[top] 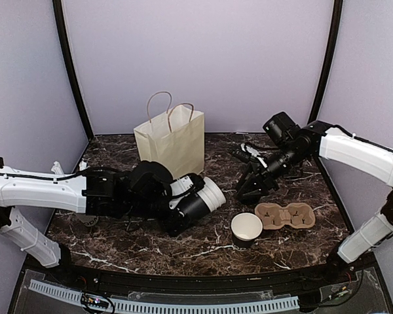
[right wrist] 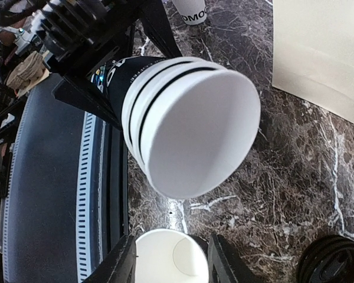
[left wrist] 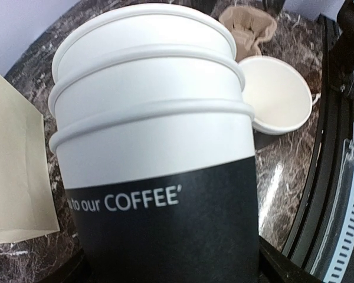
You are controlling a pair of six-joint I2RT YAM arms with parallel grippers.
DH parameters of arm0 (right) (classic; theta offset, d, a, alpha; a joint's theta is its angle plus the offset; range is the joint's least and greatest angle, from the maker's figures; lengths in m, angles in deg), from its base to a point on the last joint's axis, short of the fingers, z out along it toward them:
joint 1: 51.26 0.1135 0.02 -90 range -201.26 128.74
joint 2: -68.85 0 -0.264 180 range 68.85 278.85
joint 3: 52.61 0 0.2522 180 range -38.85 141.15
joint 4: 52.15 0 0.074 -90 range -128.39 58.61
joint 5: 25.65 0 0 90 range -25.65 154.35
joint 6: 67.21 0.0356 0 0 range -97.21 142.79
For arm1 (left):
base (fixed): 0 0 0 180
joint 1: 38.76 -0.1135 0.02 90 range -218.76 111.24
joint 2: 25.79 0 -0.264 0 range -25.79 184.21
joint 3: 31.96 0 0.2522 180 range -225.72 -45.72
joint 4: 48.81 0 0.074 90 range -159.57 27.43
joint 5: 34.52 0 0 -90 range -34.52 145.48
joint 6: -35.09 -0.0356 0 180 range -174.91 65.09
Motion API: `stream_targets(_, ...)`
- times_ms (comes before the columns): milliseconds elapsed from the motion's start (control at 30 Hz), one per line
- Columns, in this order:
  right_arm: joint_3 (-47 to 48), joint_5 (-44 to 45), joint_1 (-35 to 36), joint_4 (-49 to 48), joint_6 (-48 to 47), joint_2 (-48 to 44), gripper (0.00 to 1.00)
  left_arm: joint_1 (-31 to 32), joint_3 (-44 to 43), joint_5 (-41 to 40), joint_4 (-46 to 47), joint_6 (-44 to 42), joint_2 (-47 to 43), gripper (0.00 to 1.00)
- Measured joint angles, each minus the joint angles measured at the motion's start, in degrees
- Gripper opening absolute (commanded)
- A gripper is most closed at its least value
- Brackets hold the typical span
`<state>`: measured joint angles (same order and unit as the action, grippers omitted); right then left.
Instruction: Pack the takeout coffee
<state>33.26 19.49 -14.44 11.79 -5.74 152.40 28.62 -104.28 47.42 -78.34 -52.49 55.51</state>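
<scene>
Reaching rightward, the left tool holds a cup stack sideways

Left gripper grips cup stack; lone cup beside tray

Dark marble-look table, polished and glossy, with white veins. On it stands a cream paper bag, matt and smooth. In front of the bag: a stack of paper cups, smooth white with a black printed band; a single paper cup, plain matt white inside; a tan moulded-pulp tray, rough and dull
</scene>
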Motion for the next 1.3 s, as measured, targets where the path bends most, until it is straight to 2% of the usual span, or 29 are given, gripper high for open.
stream_targets(267, 3.23, -6.47, 1.46, -1.81, 0.74, 1.84, 0.43, -0.15, 0.66, -0.98, 6.82, 0.68, -2.40, 0.82)
stream_targets(533, 4.48, -7.19, 3.37, -2.45, 0.90, 2.03, 0.37, -0.15, 0.68, -0.61, 6.73, 0.61, -2.32, 0.81)
stream_targets(733, 5.95, -7.32, 4.52, -3.91, 1.68, 3.23, 0.37, -0.15, 0.68, 0.11, 8.98, 0.55, -2.23, 0.81)
stream_targets(867, 5.97, -5.51, 4.55, -5.51, 2.32, 3.23, 0.27, -0.15, 0.68, 0.24, 9.88, 0.59, -2.23, 0.81)
stream_targets(1033, 6.54, -7.06, 4.57, -5.64, 1.33, 3.80, 0.00, -0.35, 0.85, 0.61, 10.36, 0.63, -2.23, 0.83)
stream_targets(1200, 8.09, -9.77, 5.29, -3.45, -1.03, 5.38, 0.00, -0.74, 0.92, -0.85, 11.30, 0.31, -1.79, 0.96)
stream_targets(1300, 8.13, -8.50, 5.25, -2.47, -1.51, 5.57, 0.00, -0.74, 0.92, -2.40, 11.41, -0.17, -1.57, 0.99)
